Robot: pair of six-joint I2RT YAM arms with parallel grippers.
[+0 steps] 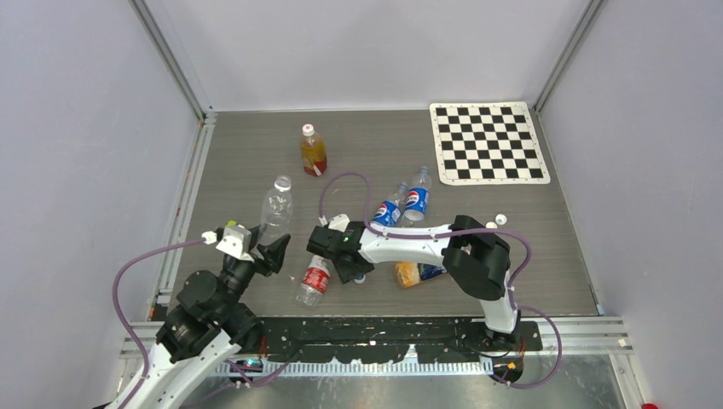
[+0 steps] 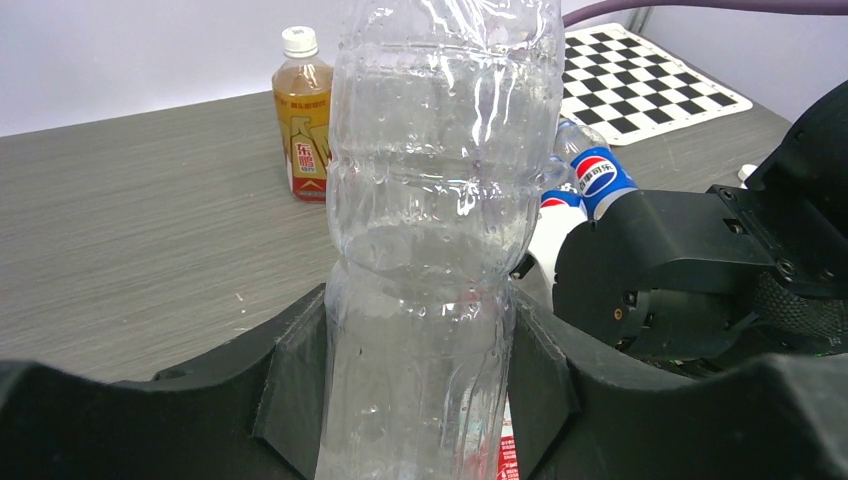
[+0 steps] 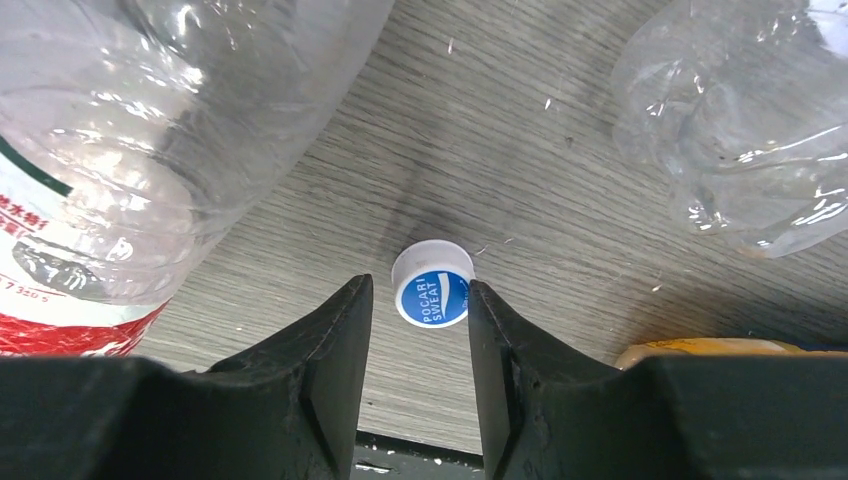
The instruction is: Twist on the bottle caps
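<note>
The cap [image 3: 432, 285] is small and round, with a white rim and a blue top printed "POCARI SWEAT". It lies flat on the table [image 3: 560, 180], top up, right btwn the tips of the right gripper [image 3: 418, 300]. Those fingers [image 3: 335, 370] are parted and straddle it. There's a thin gap on one side, while the other finger looks to be touching the rim, though that's hard to call from this angle.

Only the right wrist view shows the print. In the top view the cap is just a blue speck [image 1: 360, 278] under the gripper head. Top view and left wrist view both show a second cap [image 1: 500, 219], white, well apart from both grippers.

The left gripper [image 2: 420, 390] is clamped on the clear bottle [image 2: 440, 180], which stands upright, a finger [image 2: 300, 370] pressed to each side. Left wrist view cuts off the bottle's top; the top view shows the neck [image 1: 282, 182], with no cap on it.

Just beside the right fingers lies a red-label bottle [image 3: 80, 200] on one side and another clear bottle [image 3: 740, 130] on the other, both cut off by the frame.
</note>
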